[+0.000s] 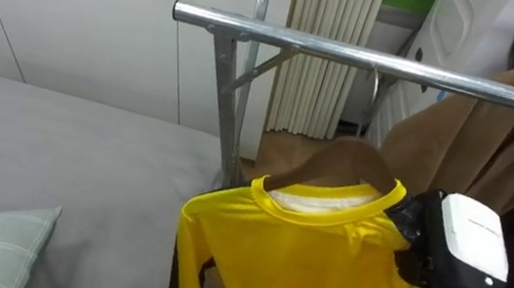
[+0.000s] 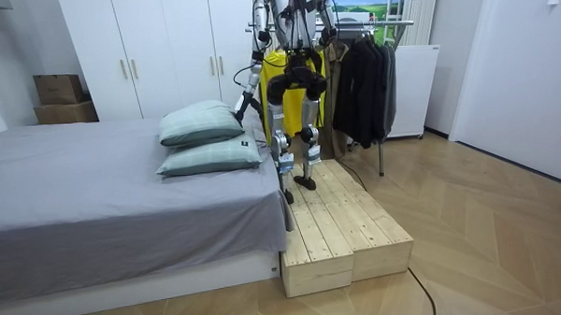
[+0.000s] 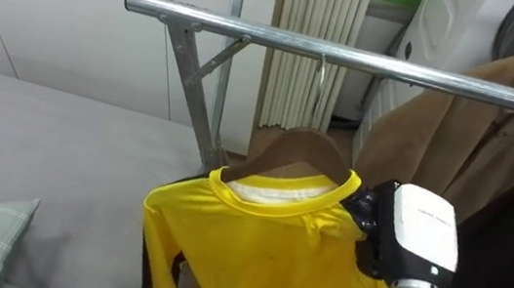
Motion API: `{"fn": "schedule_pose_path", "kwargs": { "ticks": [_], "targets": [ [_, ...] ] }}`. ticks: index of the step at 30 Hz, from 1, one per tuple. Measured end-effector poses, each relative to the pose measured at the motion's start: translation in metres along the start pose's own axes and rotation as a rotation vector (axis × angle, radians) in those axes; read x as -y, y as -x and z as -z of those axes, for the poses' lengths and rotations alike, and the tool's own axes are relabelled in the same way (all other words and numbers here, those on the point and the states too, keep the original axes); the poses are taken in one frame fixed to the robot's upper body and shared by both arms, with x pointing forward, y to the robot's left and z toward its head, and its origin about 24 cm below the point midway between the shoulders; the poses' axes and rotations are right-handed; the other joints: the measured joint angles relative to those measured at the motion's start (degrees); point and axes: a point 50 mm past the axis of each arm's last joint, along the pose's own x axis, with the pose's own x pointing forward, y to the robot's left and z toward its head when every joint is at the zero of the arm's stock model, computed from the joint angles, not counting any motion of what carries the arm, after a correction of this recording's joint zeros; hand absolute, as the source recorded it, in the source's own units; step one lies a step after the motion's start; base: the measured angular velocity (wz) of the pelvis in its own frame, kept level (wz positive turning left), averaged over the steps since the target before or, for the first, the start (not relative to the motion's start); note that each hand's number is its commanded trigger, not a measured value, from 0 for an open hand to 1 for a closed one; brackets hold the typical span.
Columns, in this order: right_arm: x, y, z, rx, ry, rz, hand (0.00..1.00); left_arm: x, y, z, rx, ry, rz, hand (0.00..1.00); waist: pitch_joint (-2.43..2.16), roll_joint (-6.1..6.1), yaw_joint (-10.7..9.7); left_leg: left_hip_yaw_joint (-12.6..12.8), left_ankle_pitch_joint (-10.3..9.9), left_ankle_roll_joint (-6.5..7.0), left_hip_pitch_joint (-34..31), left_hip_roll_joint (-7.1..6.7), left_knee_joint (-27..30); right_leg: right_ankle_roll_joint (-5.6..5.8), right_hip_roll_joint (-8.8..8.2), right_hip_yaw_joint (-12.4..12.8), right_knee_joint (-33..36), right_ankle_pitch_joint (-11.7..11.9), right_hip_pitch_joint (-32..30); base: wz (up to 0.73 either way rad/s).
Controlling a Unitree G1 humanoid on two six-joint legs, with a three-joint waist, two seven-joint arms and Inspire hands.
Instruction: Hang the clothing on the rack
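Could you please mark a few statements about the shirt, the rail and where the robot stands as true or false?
1. The yellow shirt sits on a wooden hanger. True.
2. The rail is wooden. False: it is bare metal.
3. A brown coat hangs to the right of the shirt. True.
4. The robot stands on the bare floor. False: it stands on a wooden platform beside the bed.
5. The right robot hand rests on a pillow. False: it is at the shirt's shoulder, beside the collar.
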Motion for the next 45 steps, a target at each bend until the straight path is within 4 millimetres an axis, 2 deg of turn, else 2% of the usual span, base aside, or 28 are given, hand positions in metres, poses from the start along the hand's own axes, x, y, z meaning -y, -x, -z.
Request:
{"fn": "schedule_pose_path", "kwargs": {
  "ticks": [16,26,36,45],
  "targets": [
    [0.0045,-0.0001,-0.0025,0.021,-0.01,0.08,1.0,0.0036,0.001,-0.0015,0.013,-0.03,0.011,0.0,-0.15,0.84,0.0,0.0,0.0,-0.03,0.3,0.0,0.1,0.0,0.02,0.0,0.0,0.0,0.3,0.0],
    [0.005,0.0004,-0.0065,0.036,-0.018,0.082,1.0,0.0036,0.001,-0.0016,0.015,-0.03,0.012,0.0,-0.17,0.79,-0.1,0.1,0.0,-0.03,0.3,-0.01,0.0,0.0,0.02,0.0,0.0,0.0,0.2,0.0],
    [0.0046,-0.0007,-0.0021,-0.053,-0.196,0.045,1.0,0.0025,0.0007,-0.0007,0.012,-0.029,0.008,0.0,-0.28,0.27,-0.1,0.3,0.1,-0.08,1.1,0.0,-0.7,-0.08,-0.02,-0.2,-0.1,-0.1,0.3,0.0],
    [0.0036,-0.0011,-0.0011,-0.055,-0.2,0.007,1.0,0.0018,0.0005,-0.0006,0.01,-0.022,0.006,0.0,-0.28,0.28,-0.1,0.2,0.1,-0.16,1.1,0.04,-0.8,-0.17,-0.01,-0.2,0.0,-0.1,0.3,0.0]
  ]
}}
